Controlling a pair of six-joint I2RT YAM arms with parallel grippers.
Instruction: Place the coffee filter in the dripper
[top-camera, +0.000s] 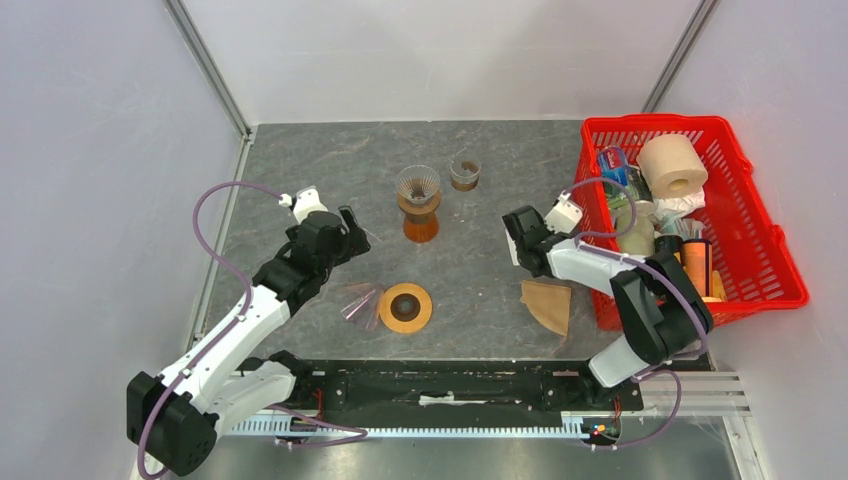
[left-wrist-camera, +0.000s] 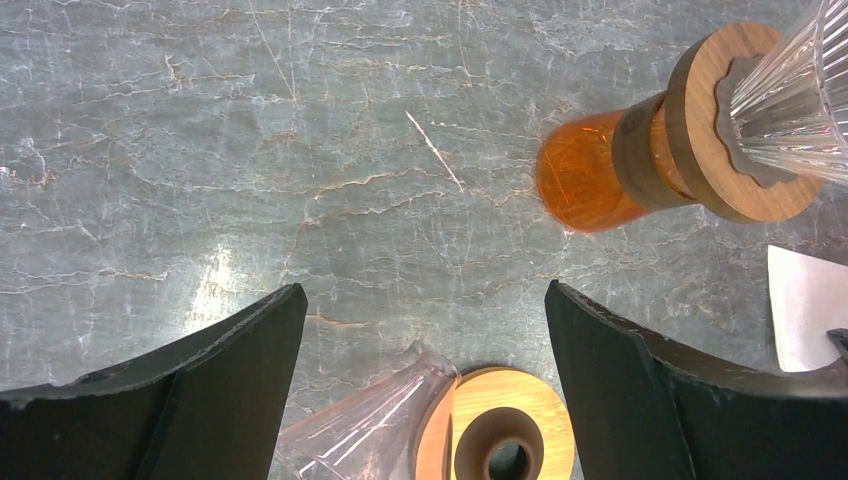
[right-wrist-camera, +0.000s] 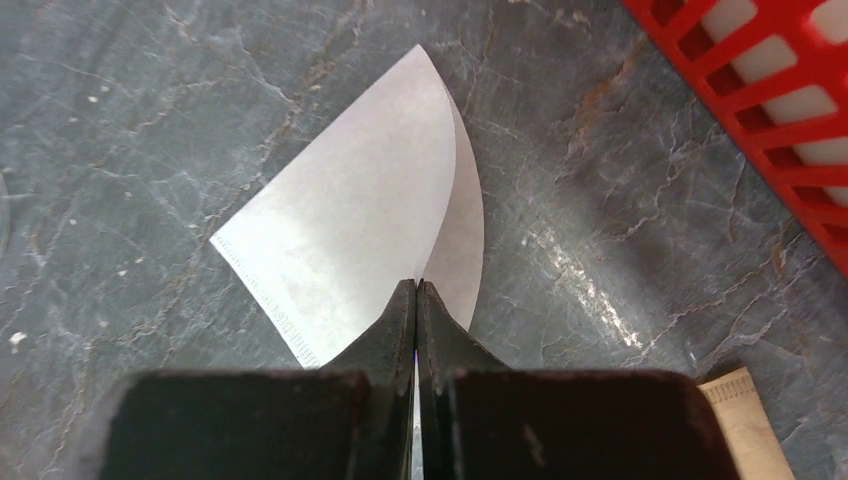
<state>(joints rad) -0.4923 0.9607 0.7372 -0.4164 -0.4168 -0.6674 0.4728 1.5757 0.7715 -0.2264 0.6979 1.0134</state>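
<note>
A white paper coffee filter (right-wrist-camera: 360, 190) fans out ahead of my right gripper (right-wrist-camera: 416, 284), which is shut on the filter's near edge. Its corner also shows as a white sheet (left-wrist-camera: 805, 305) in the left wrist view. The glass dripper (top-camera: 418, 184) stands upright with a wooden collar on an orange carafe (top-camera: 420, 226) at mid table, left of my right gripper (top-camera: 514, 242). My left gripper (top-camera: 352, 238) is open with nothing between its fingers (left-wrist-camera: 420, 290), just left of the carafe (left-wrist-camera: 585, 185).
A second, pinkish glass dripper with a wooden ring (top-camera: 404, 307) lies on its side near the front, below my left gripper. A brown filter (top-camera: 550, 303) lies on the table. A small glass cup (top-camera: 464, 173) stands behind. A red basket (top-camera: 760, 240) of items is on the right.
</note>
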